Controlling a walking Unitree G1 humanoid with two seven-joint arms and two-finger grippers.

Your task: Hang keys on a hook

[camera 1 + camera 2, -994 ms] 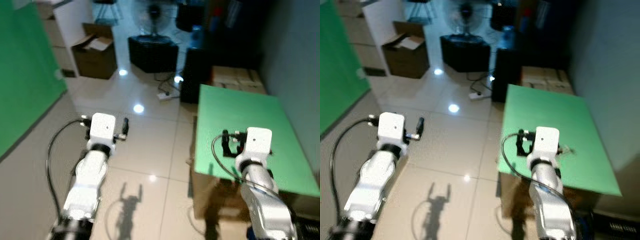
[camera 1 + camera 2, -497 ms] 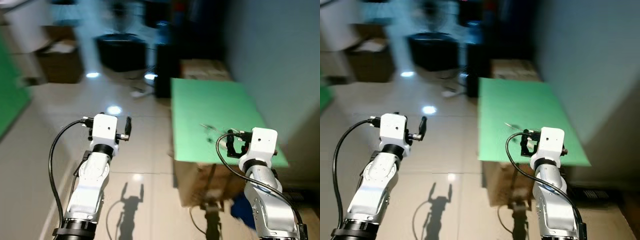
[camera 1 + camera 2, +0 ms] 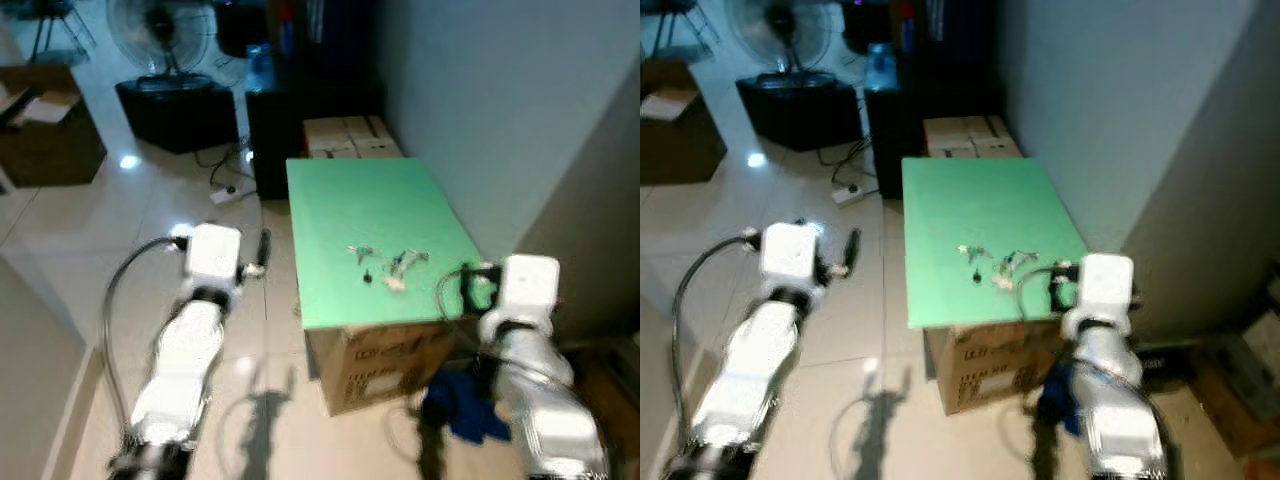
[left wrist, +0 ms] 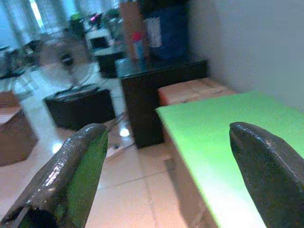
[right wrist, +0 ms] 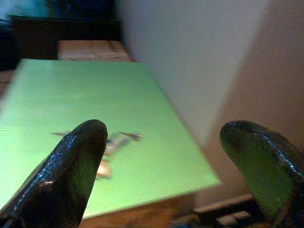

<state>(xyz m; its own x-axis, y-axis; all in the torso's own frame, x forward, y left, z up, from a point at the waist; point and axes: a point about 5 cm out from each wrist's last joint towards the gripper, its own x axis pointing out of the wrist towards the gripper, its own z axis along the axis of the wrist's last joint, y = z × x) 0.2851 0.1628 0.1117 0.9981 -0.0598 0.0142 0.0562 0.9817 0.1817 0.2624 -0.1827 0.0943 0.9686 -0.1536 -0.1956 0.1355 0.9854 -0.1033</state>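
Fingers apart on both grippers, nothing held. Right gripper (image 5: pixel 161 166) shows its two black fingers spread wide in the right wrist view, aimed across the green board (image 3: pixel 330 200) toward the keys (image 5: pixel 111 145). Left gripper (image 4: pixel 166 171) is likewise wide open in its wrist view, pointing past the board's edge toward the dark cabinet (image 4: pixel 156 90) and a fan (image 3: pixel 155 30) at the upper left of the left eye frame.

Keys (image 3: pixel 385 268) lie loose near the centre of the left eye frame, on the lower part of the board, as small scattered metal bits with a pale tag or fob among them. Blur hides whether they are joined on one ring. Board rests on a cardboard box (image 3: pixel 385 360). Right arm sits at lower right, just beside the board's near corner; left arm at lower left over the tiled floor (image 3: pixel 60 260).

Hook: cannot pick one out.

Handling, as a guess: light, hard, thin, lying flat, so liable to slide on the smooth board or slip from the pads. Best hold probably the ring or fob, pinched from above, leaving a loop free for hanging.
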